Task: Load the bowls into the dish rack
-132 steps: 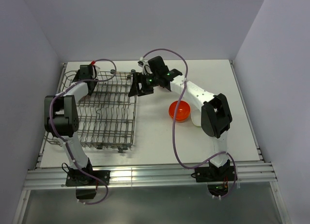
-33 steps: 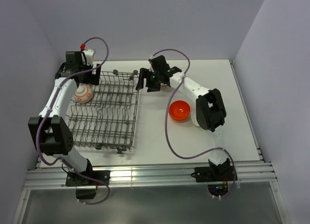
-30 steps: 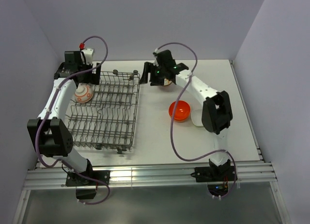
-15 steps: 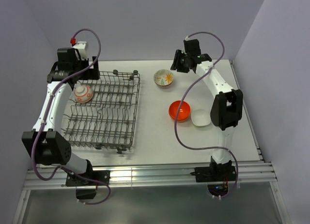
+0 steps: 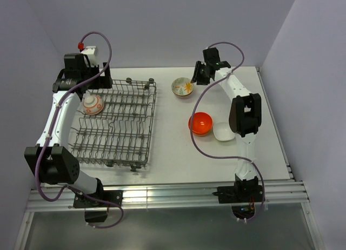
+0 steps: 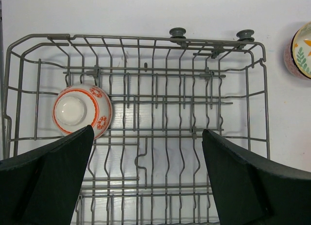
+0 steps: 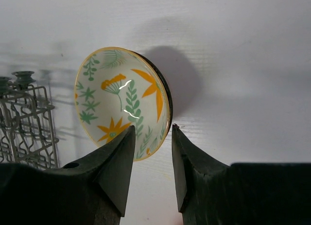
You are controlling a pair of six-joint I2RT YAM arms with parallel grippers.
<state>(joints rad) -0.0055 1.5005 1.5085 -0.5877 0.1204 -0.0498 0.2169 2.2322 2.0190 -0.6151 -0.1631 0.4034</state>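
Observation:
The grey wire dish rack (image 5: 116,126) stands on the left; it also fills the left wrist view (image 6: 160,118). A pale bowl with a red-orange pattern (image 5: 92,104) lies upside down in its far left part (image 6: 81,111). My left gripper (image 5: 81,81) hovers above that corner, wide open and empty (image 6: 147,130). A floral bowl (image 5: 183,87) sits upright on the table right of the rack. My right gripper (image 5: 198,77) is just beyond it, open, with the bowl's rim (image 7: 124,101) showing at its fingertips (image 7: 153,127). A glossy orange bowl (image 5: 200,123) and a white bowl (image 5: 224,132) sit mid-table.
The right arm's links pass just to the right of the orange and white bowls. Walls close in the table (image 5: 173,158) at the back and both sides. The rack's small wheels (image 6: 177,31) face the far edge.
My right gripper moved right to the floral bowl on the table and began to close. My left arm left the patterned bowl in the rack and lifted.

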